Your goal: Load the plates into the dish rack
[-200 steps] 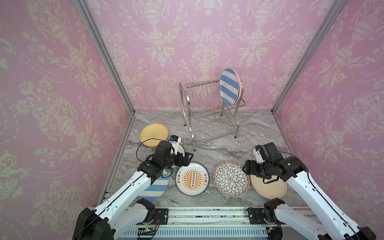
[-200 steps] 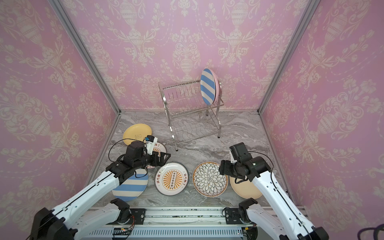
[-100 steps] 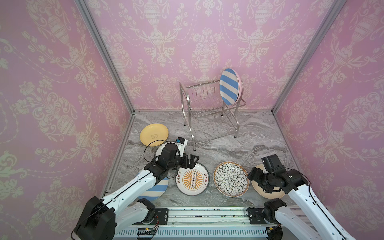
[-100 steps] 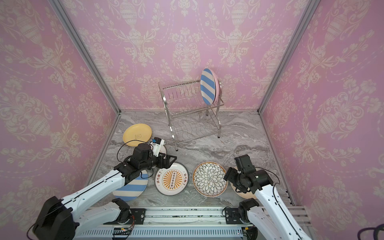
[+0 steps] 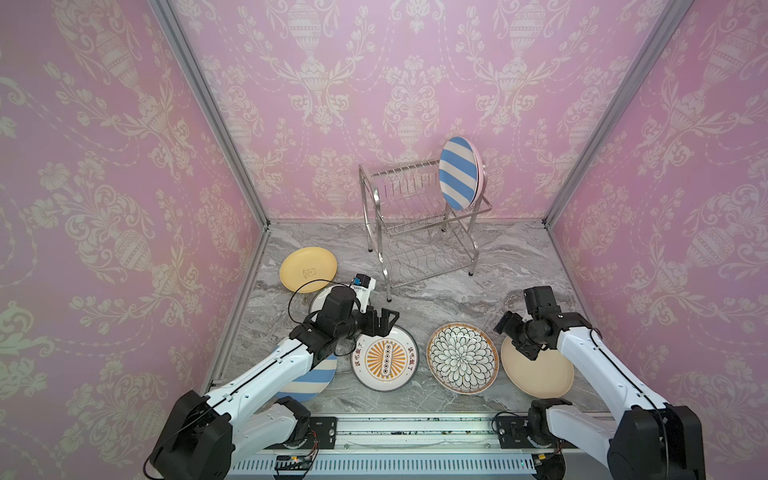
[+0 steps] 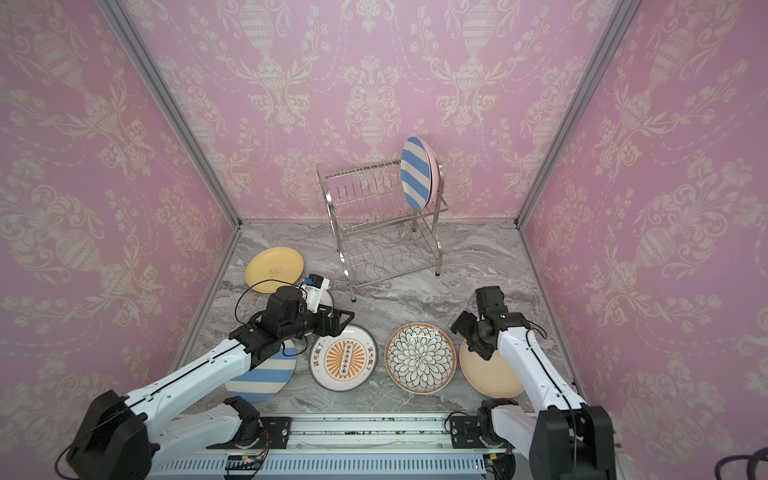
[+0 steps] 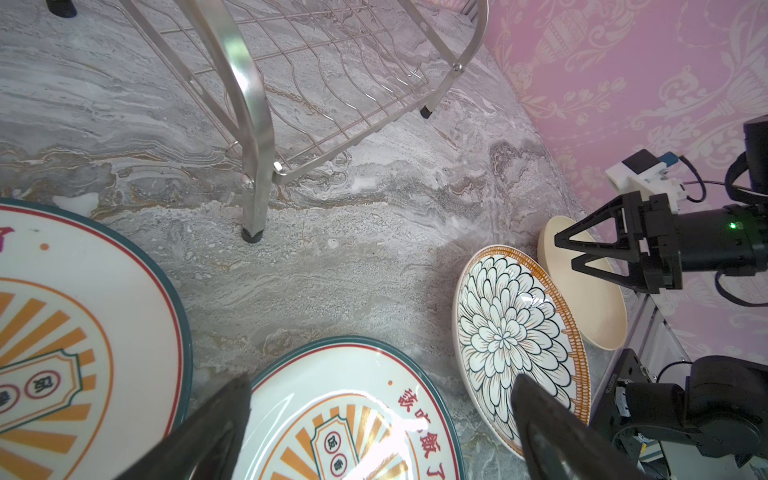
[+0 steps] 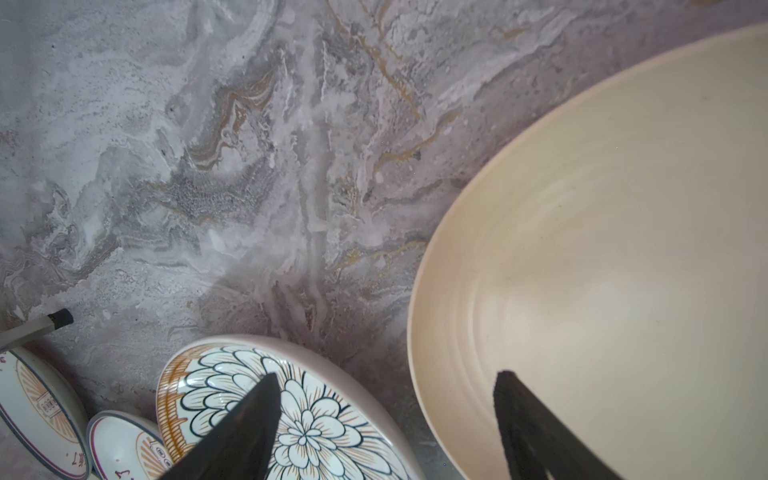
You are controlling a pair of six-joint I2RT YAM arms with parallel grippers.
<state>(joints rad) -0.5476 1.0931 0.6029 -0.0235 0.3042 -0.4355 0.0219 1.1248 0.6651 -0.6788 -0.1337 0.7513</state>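
Marble tabletop [image 5: 511, 266] inside pink damask walls [image 5: 415, 83] bears plates [image 5: 462, 358]; left end effector [image 5: 386, 324] and right end effector [image 7: 565, 251] hang released.

The white plate with orange rays [image 7: 353, 415] has red Chinese words [image 7: 419, 419] near its rim: 该吃饭了. In both top views these words stand on two sides of it. In its middle, small red rings [image 7: 332, 441] hold one sign each, too small to read. The second plate like it [image 7: 83, 332] shows such rings too, and one red sign cut off at the edge.
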